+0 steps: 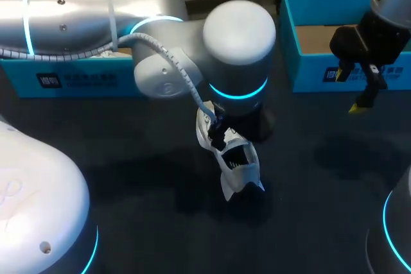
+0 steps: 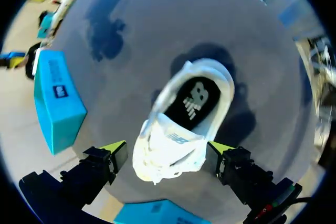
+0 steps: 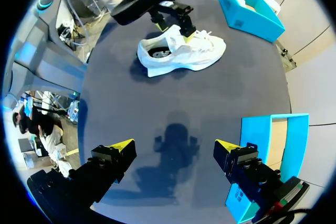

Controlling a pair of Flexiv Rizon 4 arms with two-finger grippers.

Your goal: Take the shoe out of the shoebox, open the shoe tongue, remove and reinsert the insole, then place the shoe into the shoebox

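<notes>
White sneaker (image 1: 237, 166) sits on its sole on the dark tabletop (image 1: 128, 158), roughly mid-table and out of both boxes. The black insole (image 2: 191, 103) is in place and visible through the sneaker's opening. The laces are bunched over the front.

The left arm (image 1: 96, 17) comes in from the left and bends down over the sneaker. The left hand (image 2: 168, 148) is above the sneaker's laced front end, with nothing between its fingers. It is open and doesn't grip the sneaker.

The open teal shoebox (image 1: 308, 72) is at the far right of the tabletop. Its brown inside is showing and it is well apart from the sneaker.

The right hand (image 3: 173, 148) hangs above bare tabletop just in front of the shoebox's front wall. It is spread wide and holds nothing. Its shadow falls on the tabletop below.

A second teal box (image 1: 64, 80) is at the far left, partly behind the left arm. The right wrist view shows something white inside it, but can't tell what it is.
</notes>
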